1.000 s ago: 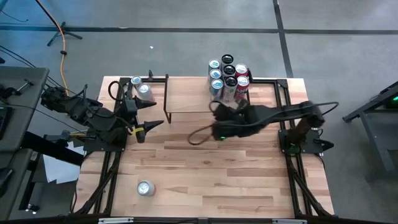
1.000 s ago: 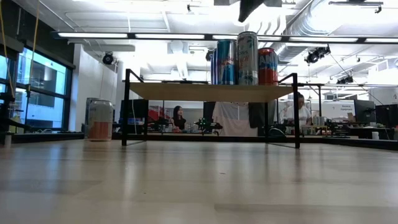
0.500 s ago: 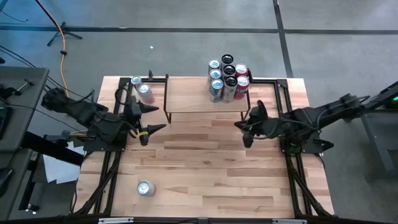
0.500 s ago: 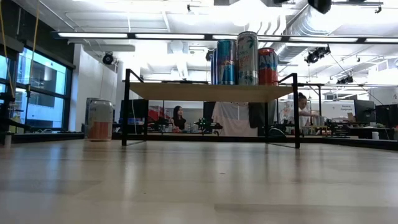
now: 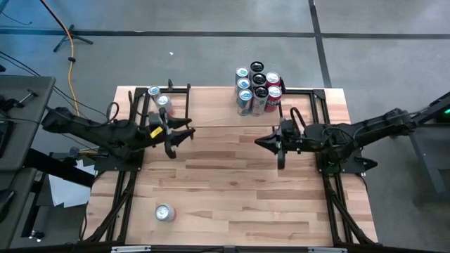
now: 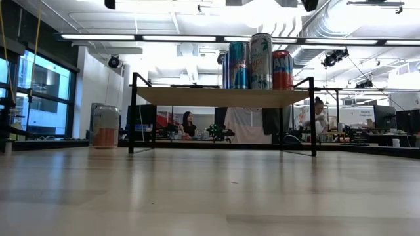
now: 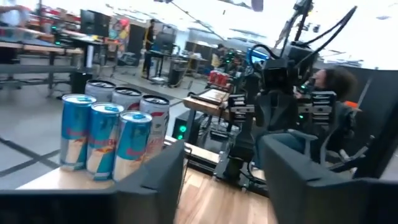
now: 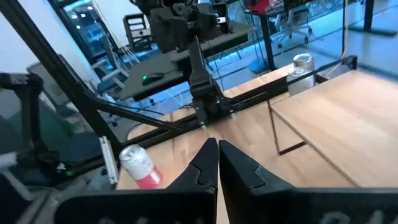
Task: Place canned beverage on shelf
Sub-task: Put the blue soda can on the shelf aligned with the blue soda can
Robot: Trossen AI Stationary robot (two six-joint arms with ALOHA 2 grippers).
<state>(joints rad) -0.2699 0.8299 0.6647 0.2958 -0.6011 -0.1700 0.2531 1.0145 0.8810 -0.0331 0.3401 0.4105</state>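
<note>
Table: light wood planks on a black frame, seen whole from above.

Shelf: low riser with a plank top and thin black legs, standing at the far edge of the table. In the low view its top sits raised on the legs, bare at its left end.

Cluster of cans: tall slim cans packed together at the right end of the shelf; blue-and-silver ones with a red one among them. The left wrist view shows them standing upright in rows.

Two cans: upright on the table just left of the shelf, near the far left corner, one silver and pink.

Single can: standing alone near the front left of the table, well apart from everything else.

Left pincer: over the table just in front of the shelf's left end, fingers parted, nothing between them.

Right pincer: over the table in front of the shelf's right end, fingers pressed together, carrying nothing.

Room behind: seated people at benches, visible under the shelf in the low view.
</note>
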